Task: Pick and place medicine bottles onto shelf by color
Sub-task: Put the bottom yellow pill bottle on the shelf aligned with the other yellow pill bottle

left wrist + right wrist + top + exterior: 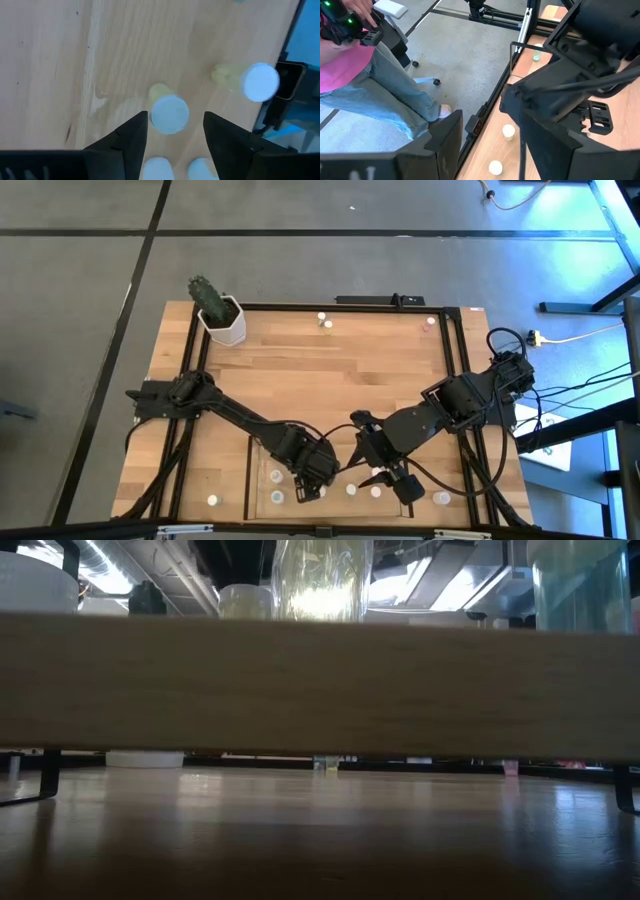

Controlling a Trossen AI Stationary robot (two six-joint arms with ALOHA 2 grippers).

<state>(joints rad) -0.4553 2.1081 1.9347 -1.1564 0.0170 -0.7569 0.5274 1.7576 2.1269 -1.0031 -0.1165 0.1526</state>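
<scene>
The shelf [262,455] sits at the table's near edge and holds several small pale-capped medicine bottles [352,489]. My left gripper [308,486] points down into the shelf's left part. It is open, and a yellowish white-capped bottle [170,115] stands upright on the shelf floor [75,75] between its fingertips, with a gap on each side. Another capped bottle [260,82] stands beyond it. My right gripper [396,478] hovers open above the shelf's right part with nothing between its fingers [445,142]. More bottles [322,316] stand at the far edge.
A white pot with a cactus [220,315] stands at the far left corner. Single bottles stand outside the shelf at the near left [212,500] and near right [441,498]. A person in a pink top [350,55] sits on a chair beside the table.
</scene>
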